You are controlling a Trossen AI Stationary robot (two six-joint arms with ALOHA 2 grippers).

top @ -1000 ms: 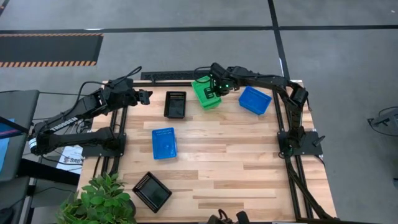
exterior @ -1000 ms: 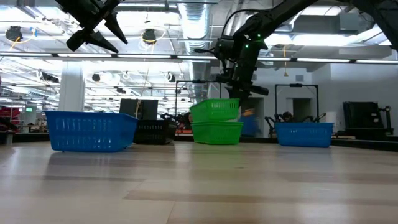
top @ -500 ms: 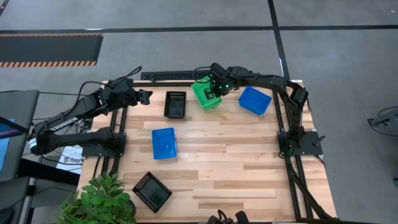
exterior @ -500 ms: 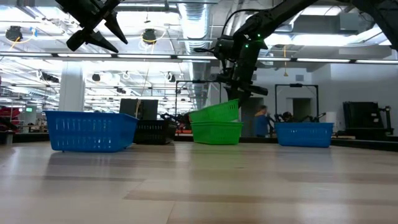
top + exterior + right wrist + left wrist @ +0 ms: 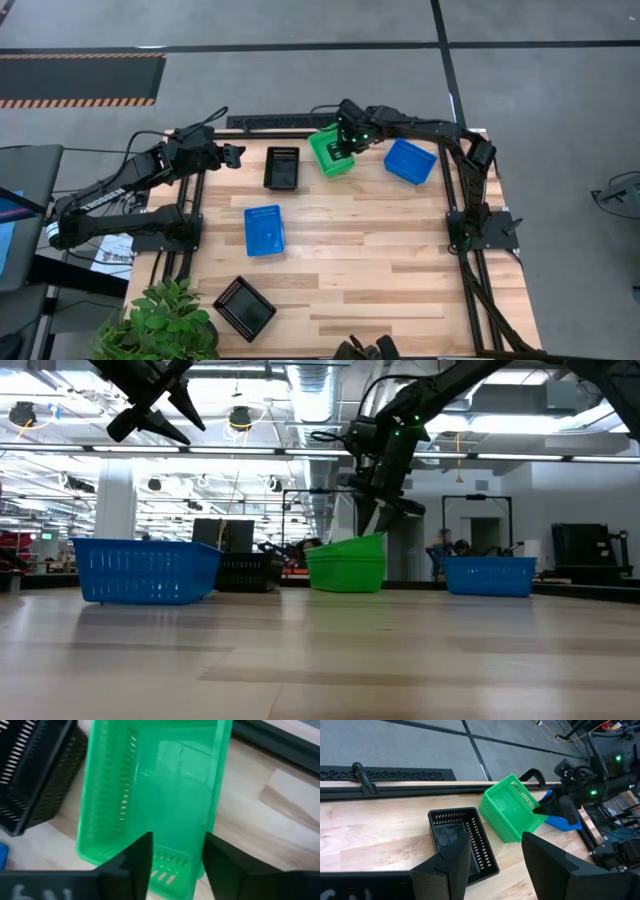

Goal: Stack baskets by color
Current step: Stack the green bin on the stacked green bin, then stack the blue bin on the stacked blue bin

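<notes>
A bright green basket (image 5: 155, 795) sits nested in another green basket (image 5: 346, 572) at the table's far middle, one end a little higher. My right gripper (image 5: 175, 857) stands open just above that raised end (image 5: 378, 540), its fingers apart on either side of the long right wall. No touch shows. My left gripper (image 5: 495, 855) hangs open and high over the far left corner (image 5: 238, 155), with nothing between its fingers. A black basket (image 5: 282, 167), two blue baskets (image 5: 264, 230) (image 5: 410, 161) and another black basket (image 5: 244, 307) stand singly on the table.
The wooden table (image 5: 380, 260) is bare across its middle and near right. A black rail (image 5: 395, 790) runs along the far edge behind the baskets. A potted plant (image 5: 165, 320) stands at the near left corner. The black basket (image 5: 462, 840) stands close to the left of the green stack.
My right gripper has opened and let go of the upper green basket. That basket, held tilted above the lower green one, has dropped down into it and now sits nested, with only one end slightly raised. The left arm has kept still.
</notes>
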